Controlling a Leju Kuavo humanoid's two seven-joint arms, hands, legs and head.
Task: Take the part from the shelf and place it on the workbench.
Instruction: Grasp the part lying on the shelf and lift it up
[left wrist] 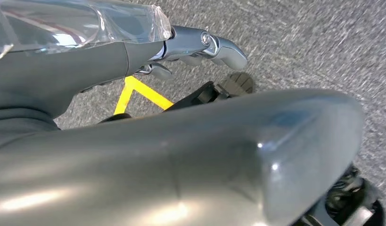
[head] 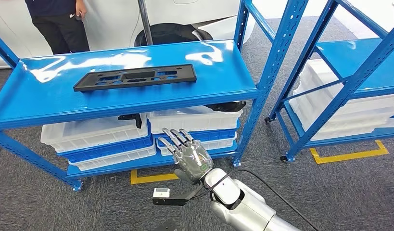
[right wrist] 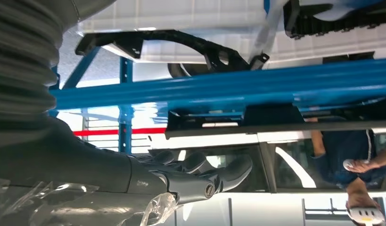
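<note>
**Reaching for the part on the top shelf**

We face the blue shelf (head: 137, 91), and the part (head: 135, 77), a long flat black panel with cut-outs, lies flat on its top board, about midway between front and back. Our right hand (head: 191, 156) is raised in front of the shelf, fingers spread and holding nothing, at about the height of the part but short of it. Our left hand (left wrist: 200, 44) hangs over the grey floor; it is open.

To do this step well, we judge the right hand should stay above the front lip while going forward, then take the panel near its middle, since a long flat piece would likely tip if held by one end.

White crates (head: 96, 134) fill the lower tiers. A second blue shelf (head: 358, 72) stands to the right. A person (head: 60, 21) stands just behind the shelf, so the reach should stay short.
</note>
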